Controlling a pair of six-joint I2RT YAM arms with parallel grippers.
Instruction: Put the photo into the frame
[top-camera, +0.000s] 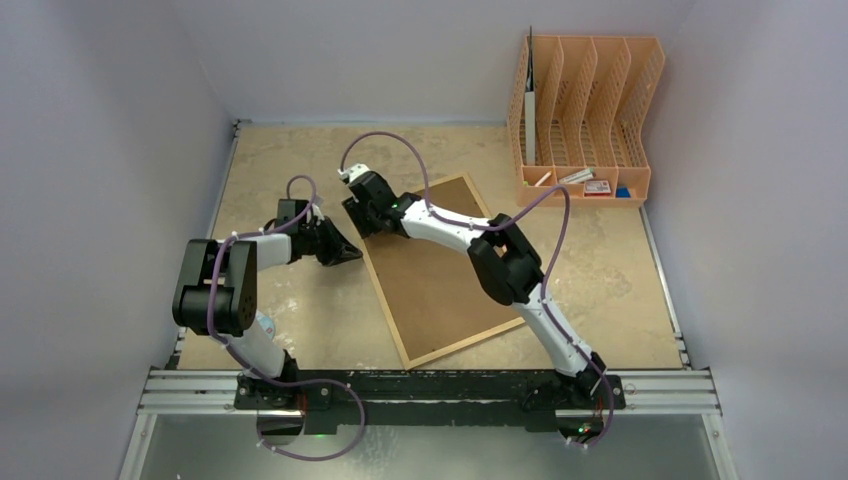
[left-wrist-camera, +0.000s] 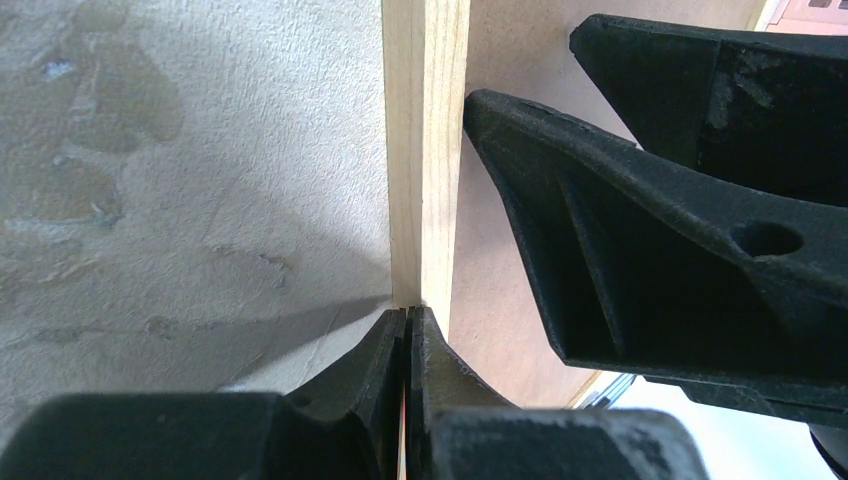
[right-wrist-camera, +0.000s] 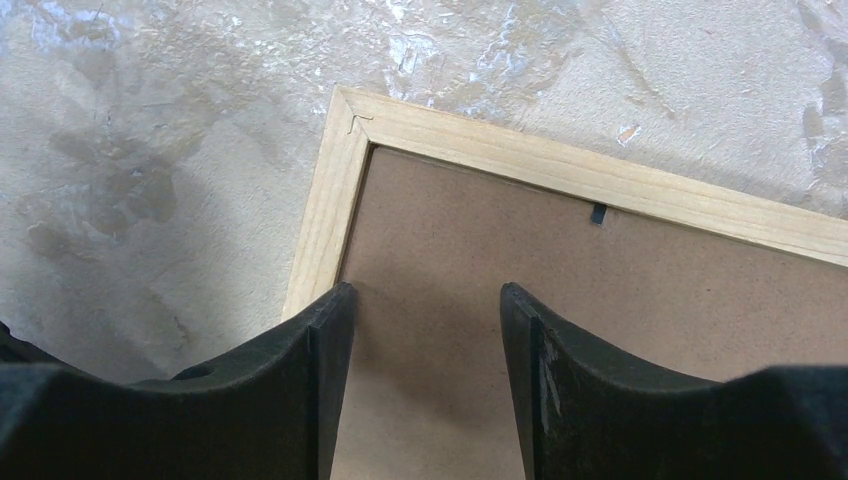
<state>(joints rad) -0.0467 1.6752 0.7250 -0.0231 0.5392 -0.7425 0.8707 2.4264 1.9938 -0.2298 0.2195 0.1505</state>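
The frame (top-camera: 450, 280) lies face down on the table, brown fibreboard back up inside a thin light-wood border (left-wrist-camera: 425, 150). My left gripper (top-camera: 350, 255) is shut, its tips (left-wrist-camera: 408, 312) against the outer side of the frame's left border. My right gripper (top-camera: 362, 222) is open over the frame's far left corner (right-wrist-camera: 345, 110). Its fingertips (right-wrist-camera: 340, 300) stand just above the back board (right-wrist-camera: 600, 300), with nothing between them. One of its fingers (left-wrist-camera: 650, 250) fills the right of the left wrist view. The photo is out of view.
An orange plastic file organiser (top-camera: 585, 120) stands at the back right with small items in its front tray. A small black tab (right-wrist-camera: 598, 213) sits on the frame's back by the far border. The black mounting rail (top-camera: 430, 390) runs along the near edge.
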